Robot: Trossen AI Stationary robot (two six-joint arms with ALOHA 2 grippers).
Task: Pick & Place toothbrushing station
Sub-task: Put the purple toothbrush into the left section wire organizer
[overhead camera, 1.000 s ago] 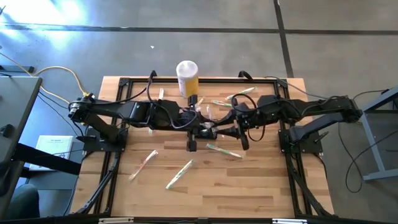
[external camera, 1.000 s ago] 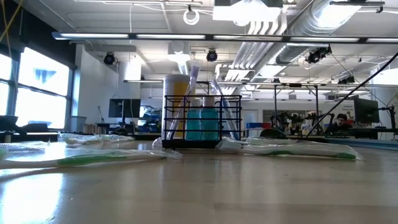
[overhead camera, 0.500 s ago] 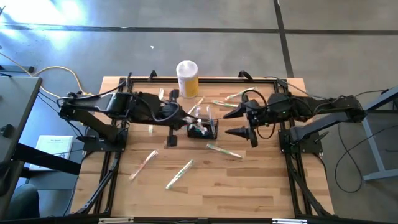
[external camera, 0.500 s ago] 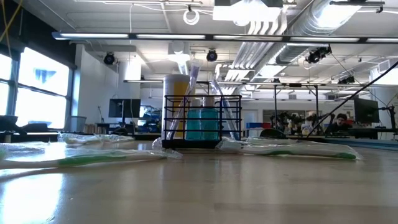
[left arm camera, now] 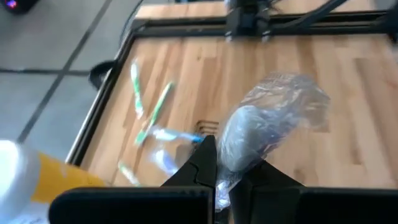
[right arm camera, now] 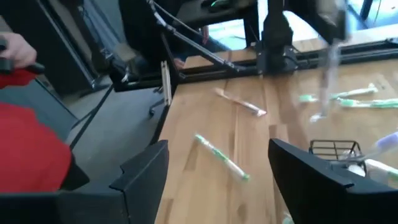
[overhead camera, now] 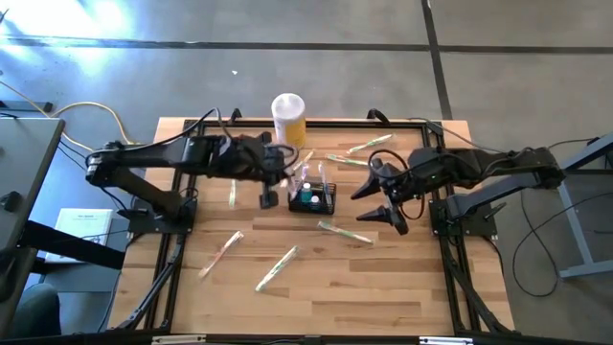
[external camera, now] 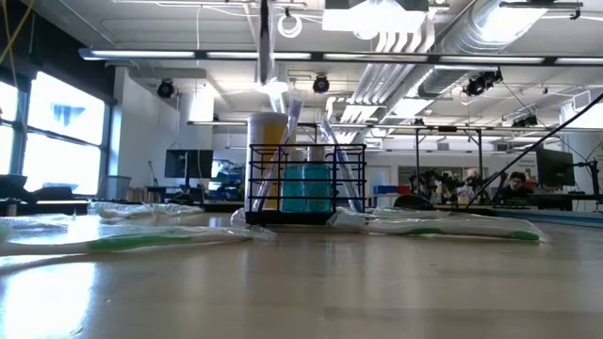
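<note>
Pulled back from small black wire-mesh basket [overhead camera: 313,197] at mid-table: right gripper [overhead camera: 378,201] jaws now wide, empty; left gripper [overhead camera: 269,199] jaws pinching clear plastic wrapper [left arm camera: 267,124].

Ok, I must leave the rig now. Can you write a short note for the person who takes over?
Left pincer: shut on a clear-wrapped item, close beside the wire basket; what is inside the wrap I cannot tell.
Right pincer: open and empty, on the basket's other side.
Basket: upright mid-table, in front of the yellow-and-white canister.
Done: the basket already holds two teal bottles and some wrapped pieces.
Left: probably place the held item; several wrapped toothbrushes lie loose on the table.
</note>
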